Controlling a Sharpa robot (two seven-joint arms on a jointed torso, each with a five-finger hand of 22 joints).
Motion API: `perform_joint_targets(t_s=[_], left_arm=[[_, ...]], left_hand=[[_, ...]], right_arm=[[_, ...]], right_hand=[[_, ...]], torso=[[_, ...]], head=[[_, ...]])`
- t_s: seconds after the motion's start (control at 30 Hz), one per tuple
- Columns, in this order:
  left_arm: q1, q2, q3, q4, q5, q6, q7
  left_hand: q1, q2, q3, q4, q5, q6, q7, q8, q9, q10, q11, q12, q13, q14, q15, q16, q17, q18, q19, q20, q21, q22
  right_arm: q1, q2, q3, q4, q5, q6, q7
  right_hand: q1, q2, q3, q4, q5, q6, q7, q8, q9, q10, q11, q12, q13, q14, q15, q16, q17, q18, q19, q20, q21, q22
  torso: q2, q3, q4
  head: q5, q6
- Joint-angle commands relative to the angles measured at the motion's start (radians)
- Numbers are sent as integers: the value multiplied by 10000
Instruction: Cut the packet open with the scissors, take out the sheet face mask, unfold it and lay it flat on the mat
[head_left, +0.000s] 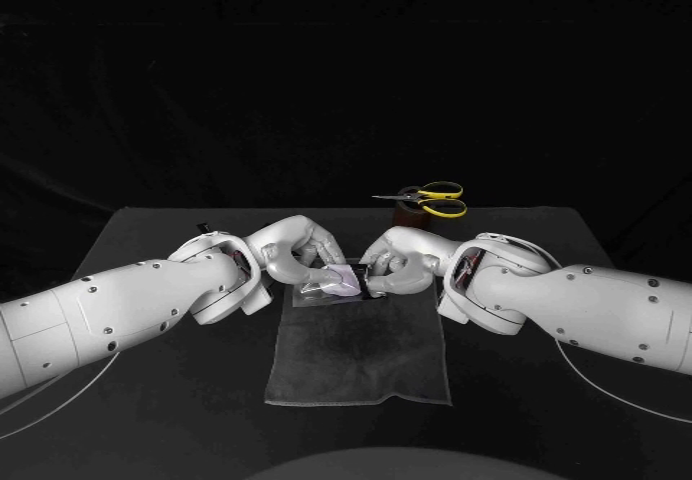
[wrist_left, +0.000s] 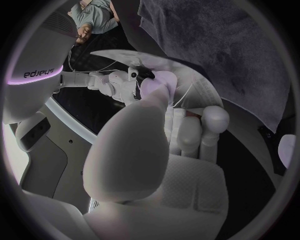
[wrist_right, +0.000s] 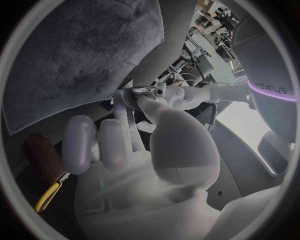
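Left hand and right hand pinch packet at 12 o'clock of mat; judged light, slippery, best gripped by its edges

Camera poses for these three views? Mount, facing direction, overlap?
Head view: on the robot's head, looking down at the black table; both arms show, left hand and right hand holding the packet over the mat's far edge.
Left wrist view: behind the left hand, facing the packet and mat over its own palm.
Right wrist view: behind the right hand, facing the mat, scissors nearby.
Shared: both wrist views show mat and opposite hand.
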Motion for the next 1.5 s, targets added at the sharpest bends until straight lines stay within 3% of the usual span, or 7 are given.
perform_joint_targets(t_s=[0.03, 0.33, 0.47, 0.53, 1.1, 1.37, 1.5], left_arm=[[6, 37, 15, 60, 225, -81, 159], [8, 11, 16, 22, 333, -227, 143], [9, -16, 15, -2, 352, -254, 53], [10, -29, 15, -21, 358, -288, -36], [14, -214, 21, -22, 468, -1021, -554], [12, -614, 83, 469, 1360, -1621, -550], [14, -862, 108, 841, 1882, -1896, -755]], left_hand=[[69, 32, 63, 18, 16, 13, 57, -70, 14, 55, 2, -57, 19, 63, 11, 37, 28, -141, 87, -16, 55, 6], [-32, -21, 48, 50, 14, -152, 151, -199, -3, -160, 107, -288, -24, -162, 81, -95, -455, -51, -261, 7, -225, -461], [-239, -101, -6, 54, 12, -420, 347, -371, -18, -728, 360, -777, -143, -870, 297, -505, -1737, 111, -1023, 161, -860, -1391], [-400, -190, -108, 52, 12, -619, 472, -476, -24, -1421, 586, -1252, -185, -2283, 501, -1367, -3968, 380, -2372, 334, -2019, -2960], [-357, -139, -3511, 148, 37, -1999, 205, -789, -22, -3898, 1638, -1401, -103, -7127, 1833, -5528, -6193, 325, -4836, 1679, -7206, -6023], [-177, 214, -2630, 108, 27, -1861, 606, -652, 17, -3876, 1493, -924, -54, -7012, 1741, -5386, -6301, 453, -4333, 1750, -7782, -6495], [86, 546, -2043, 58, 24, -1499, 550, -363, 98, -3018, 996, 130, 278, -5826, 1212, -4237, -5923, 476, -3046, 1268, -7178, -6251]], right_arm=[[-49, 68, -9, -26, 384, 408, -35], [-90, -11, -12, -115, 1356, 241, 24], [-94, -94, -13, -77, 1841, 168, 55], [-96, -150, -13, -27, 2155, 125, 70], [-107, -504, -13, 27, 2690, 7, -974], [-101, -636, -12, 54, 2271, -242, -1729], [-91, -696, -11, 72, 1988, -308, -2129]], right_hand=[[207, 284, 9, 9, -66, 308, -159, 212, 102, 359, -163, 201, 139, 494, -177, 387, 651, -124, 150, -82, 181, 274], [796, 701, 219, -313, -72, 1121, -801, 1214, 735, 1644, -744, 991, 766, 506, -659, 549, 866, -175, 252, -533, 361, 536], [804, 690, 252, -339, -72, 1118, -829, 1305, 807, 1678, -771, 1020, 822, 512, -687, 566, 901, -177, 251, -568, 361, 542], [806, 684, 269, -353, -72, 1117, -842, 1352, 843, 1695, -784, 1035, 851, 514, -699, 572, 914, -181, 257, -583, 369, 556], [810, 668, 313, -385, -71, 1099, -865, 1455, 919, 1723, -806, 1059, 911, 498, -721, 535, 854, -155, 197, -610, 285, 456], [845, 670, 409, -442, -71, 1079, -888, 1574, 1003, 1773, -833, 1093, 983, 515, -745, 581, 950, -173, 232, -637, 331, 528], [850, 663, 448, -463, -71, 1069, -895, 1615, 1031, 1787, -841, 1103, 1008, 521, -753, 592, 971, -179, 246, -645, 348, 554]], torso=[[5, -4, 1], [-3, 0, -1], [-5, 8, 2], [0, 12, -2], [-4, 12, -14], [-5, 8, -5], [-16, -3, -4]], head=[[-9, 1], [4, 8], [3, 1], [12, -3], [-43, 51], [-155, 25], [-205, 27]])
